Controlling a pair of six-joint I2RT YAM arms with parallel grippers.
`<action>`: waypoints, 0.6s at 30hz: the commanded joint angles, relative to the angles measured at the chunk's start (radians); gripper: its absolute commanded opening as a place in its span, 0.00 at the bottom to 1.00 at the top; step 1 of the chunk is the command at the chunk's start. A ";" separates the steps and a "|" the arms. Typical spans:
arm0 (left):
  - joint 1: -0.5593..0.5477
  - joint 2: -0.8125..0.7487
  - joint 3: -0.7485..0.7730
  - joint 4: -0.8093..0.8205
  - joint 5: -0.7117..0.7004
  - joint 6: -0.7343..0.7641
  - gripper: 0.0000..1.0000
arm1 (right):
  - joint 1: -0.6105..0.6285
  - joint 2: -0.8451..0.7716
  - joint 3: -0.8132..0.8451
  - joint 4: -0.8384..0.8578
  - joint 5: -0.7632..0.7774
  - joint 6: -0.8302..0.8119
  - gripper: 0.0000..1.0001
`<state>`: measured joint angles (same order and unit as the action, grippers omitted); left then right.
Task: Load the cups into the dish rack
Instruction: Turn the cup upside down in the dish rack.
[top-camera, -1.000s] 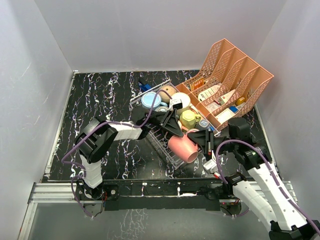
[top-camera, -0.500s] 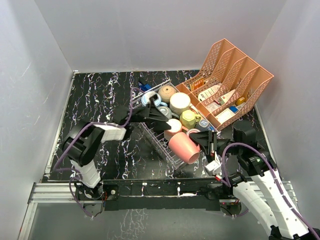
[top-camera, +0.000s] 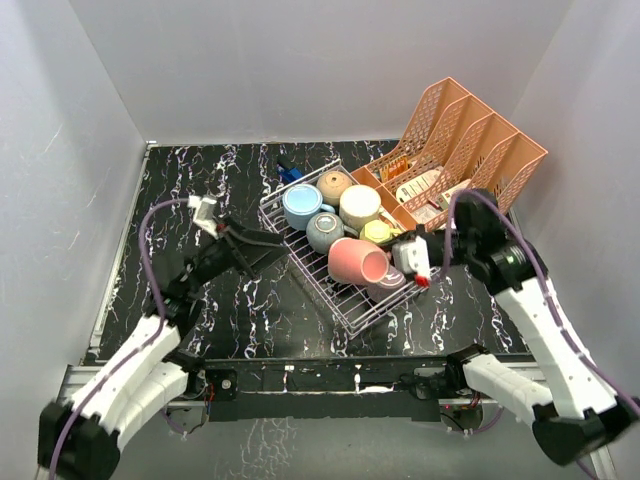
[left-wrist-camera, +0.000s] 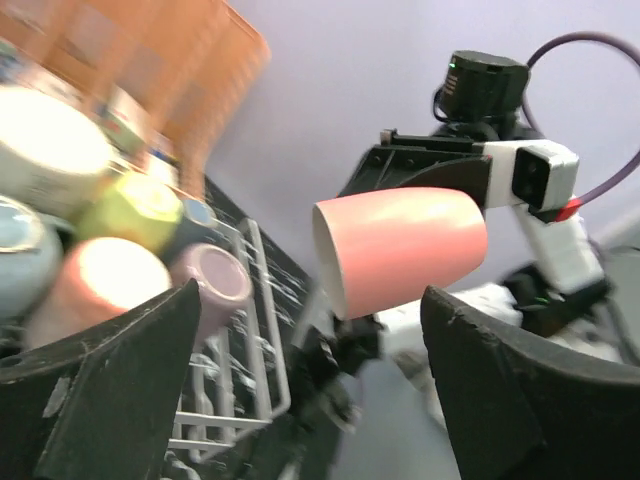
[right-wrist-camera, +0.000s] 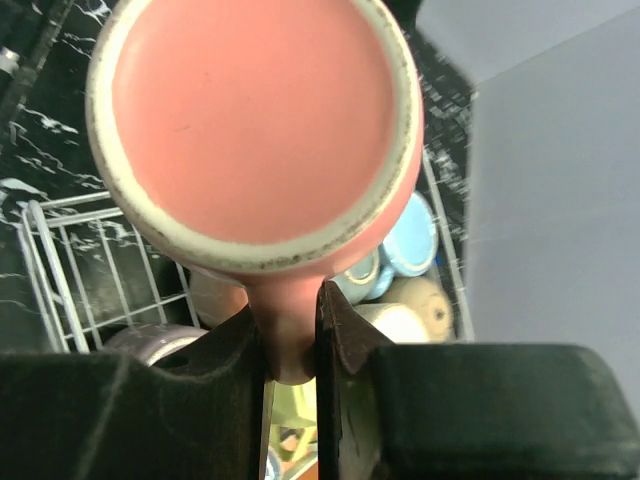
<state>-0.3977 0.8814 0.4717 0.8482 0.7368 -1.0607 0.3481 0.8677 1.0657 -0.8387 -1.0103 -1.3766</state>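
Ceramic through and through, the pink mug (top-camera: 355, 262) is the piece in hand. The right jaws are clenched on its handle (right-wrist-camera: 290, 345), one finger on either side of the loop, and carry it on its side over the near-right part of the dish rack (top-camera: 335, 300). In the left wrist view it hangs clear above the wires, resting on nothing. The left jaws stand released and spread wide with nothing between them, just beside the rack's left side above the black marbled table (top-camera: 200, 200).

Packed close together in the rack are the light blue mug (top-camera: 300, 205), the tan mug (top-camera: 333, 185), the cream mug (top-camera: 360, 205), the grey-blue mug (top-camera: 325, 232) and the yellow mug (top-camera: 378, 233). A mauve mug (left-wrist-camera: 215, 290) lies near the front wires, below the pink one. The salmon file organiser (top-camera: 465, 150) sits just behind the rack on the right.

Such a mug should be stiff, brittle and fairly heavy for its size, with a glaze that is likely slick. Held by the handle alone it may swing about that narrow grip, so I judge a slow, low set-down wise. A knock against the neighbours or the wires could chip it. The handle is a sound hold, and the wall at the rim would be the other choice
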 joint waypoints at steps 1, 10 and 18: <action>0.011 -0.309 -0.070 -0.458 -0.354 0.400 0.94 | 0.007 0.125 0.156 -0.127 -0.007 0.168 0.08; 0.014 -0.568 -0.042 -0.817 -0.461 0.523 0.97 | 0.073 0.189 0.108 -0.070 0.119 0.492 0.08; 0.014 -0.636 -0.051 -0.852 -0.479 0.517 0.97 | 0.168 0.196 0.034 0.066 0.255 0.702 0.08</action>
<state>-0.3878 0.2764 0.3973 0.0425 0.2836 -0.5690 0.4881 1.0832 1.1072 -0.9356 -0.7868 -0.8326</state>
